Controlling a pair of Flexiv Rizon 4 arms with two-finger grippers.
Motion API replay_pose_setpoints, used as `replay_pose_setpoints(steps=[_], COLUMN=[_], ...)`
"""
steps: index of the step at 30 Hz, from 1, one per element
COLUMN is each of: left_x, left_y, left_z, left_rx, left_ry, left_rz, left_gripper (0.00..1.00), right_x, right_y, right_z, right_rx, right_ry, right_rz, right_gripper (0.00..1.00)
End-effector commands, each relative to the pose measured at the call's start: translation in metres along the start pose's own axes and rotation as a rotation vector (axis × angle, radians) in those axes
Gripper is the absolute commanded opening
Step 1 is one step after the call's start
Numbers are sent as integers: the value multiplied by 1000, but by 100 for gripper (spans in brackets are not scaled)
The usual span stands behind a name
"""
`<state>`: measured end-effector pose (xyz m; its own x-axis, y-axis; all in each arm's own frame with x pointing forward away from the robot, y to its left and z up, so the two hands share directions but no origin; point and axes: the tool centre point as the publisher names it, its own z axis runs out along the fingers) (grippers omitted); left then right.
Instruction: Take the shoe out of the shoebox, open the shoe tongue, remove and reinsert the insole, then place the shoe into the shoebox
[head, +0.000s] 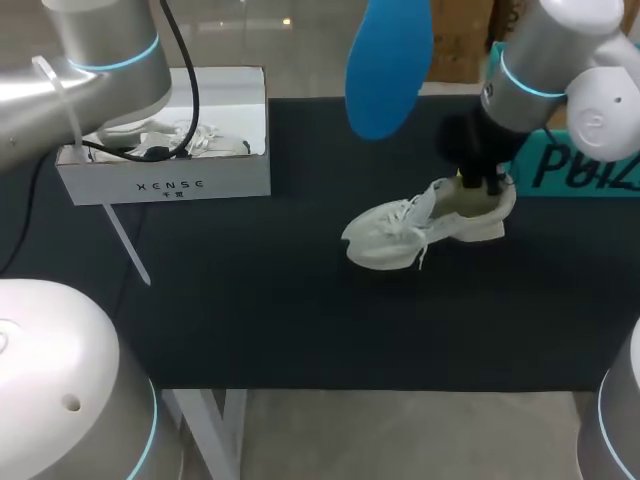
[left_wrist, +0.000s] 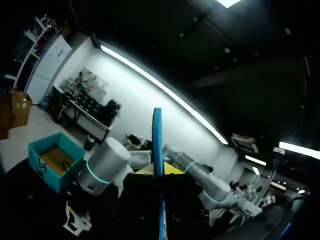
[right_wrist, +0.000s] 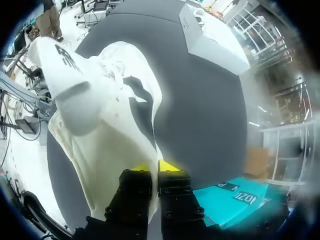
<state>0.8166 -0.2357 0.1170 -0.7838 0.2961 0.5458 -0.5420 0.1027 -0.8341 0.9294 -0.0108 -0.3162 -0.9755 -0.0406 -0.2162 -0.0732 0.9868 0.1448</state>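
A white shoe (head: 420, 230) lies on the black mat, toe towards the shoebox. My right gripper (head: 478, 180) is at its heel, and in the right wrist view the gripper (right_wrist: 150, 167) is shut on the heel rim of the shoe (right_wrist: 110, 135). A blue insole (head: 385, 65) hangs in the air above the mat's far edge. In the left wrist view my left gripper (left_wrist: 159, 170) is shut on the insole (left_wrist: 157, 145), seen edge-on between the yellow tips, with the shoe (left_wrist: 75, 220) far below. The left gripper itself is outside the head view.
A white shoebox (head: 165, 185) stands at the mat's far left with another white shoe (head: 185, 140) inside. A teal box (head: 580, 165) sits at the far right, just behind the right gripper. The black mat (head: 300, 320) covers the table.
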Motion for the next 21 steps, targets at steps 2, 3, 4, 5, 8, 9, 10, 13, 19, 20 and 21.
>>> replay_pose_setpoints(steps=[2,3,4,5,8,9,10,13,19,20,21], left_x=[0,0,0,0,0,0,0,0,0,0,0], left_y=[0,0,0,0,0,0,0,0,0,0,0], left_z=[1,1,1,1,1,1,1,1,1,1,1], left_rx=[-2,-2,-2,-2,-2,-2,-2,-2,-2,-2,-2], left_ry=[-1,-1,-1,-1,-1,-1,-1,-1,-1,-1,-1], left_rz=[-1,-1,-1,-1,-1,-1,-1,-1,-1,-1,-1], left_gripper=[0,0,0,0,0,0,0,0,0,0,0], right_x=[14,16,18,21,26,29,30,39,41,41,41], right_y=[-7,-9,-10,-11,-17,-21,-23,-27,-24,-24,-24], right_z=[-5,-4,-4,-3,-3,-2,-2,-4,-4,-4,-4], right_rx=[25,32,30,22,-9,-26,-47,-167,-186,-186,-186], right_ry=[-61,-77,-88,-88,-112,-119,-120,-101,-81,-81,-81], right_rz=[386,443,484,548,714,785,820,945,924,924,924], right_gripper=[0,0,0,0,0,0,0,0,0,0,0])
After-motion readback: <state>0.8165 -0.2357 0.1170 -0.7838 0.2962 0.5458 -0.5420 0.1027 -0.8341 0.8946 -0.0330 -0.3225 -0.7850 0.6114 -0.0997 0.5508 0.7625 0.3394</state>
